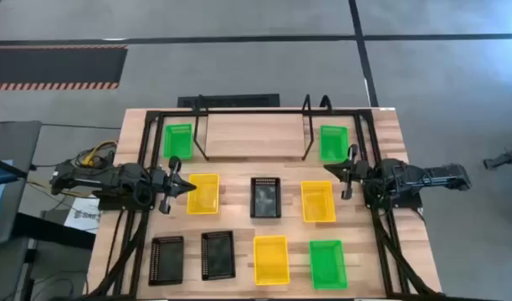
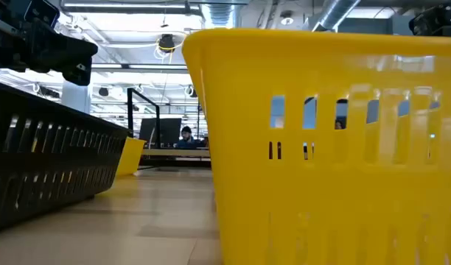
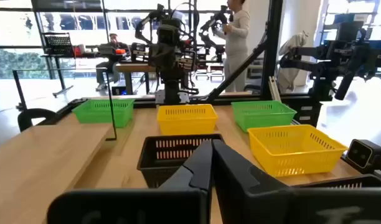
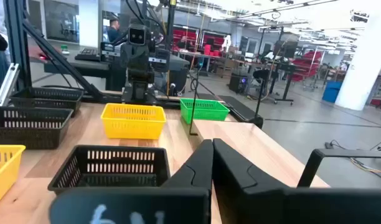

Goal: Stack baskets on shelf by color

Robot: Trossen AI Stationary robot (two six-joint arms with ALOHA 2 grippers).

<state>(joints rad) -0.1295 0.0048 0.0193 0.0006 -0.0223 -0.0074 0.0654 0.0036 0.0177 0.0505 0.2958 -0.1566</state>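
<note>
Low down, a yellow basket (image 2: 336, 147) fills the lens and hides most of the table. At nine o'clock the left gripper (image 1: 186, 186) reaches inward, clenched on nothing, its tip over a yellow basket's (image 1: 203, 193) edge. Nine baskets count out: three green, three yellow, three black, all on the tabletop around the bare shelf (image 1: 252, 135) at twelve. At three o'clock the right gripper (image 1: 329, 168) points inward, pinched together, empty.
</note>
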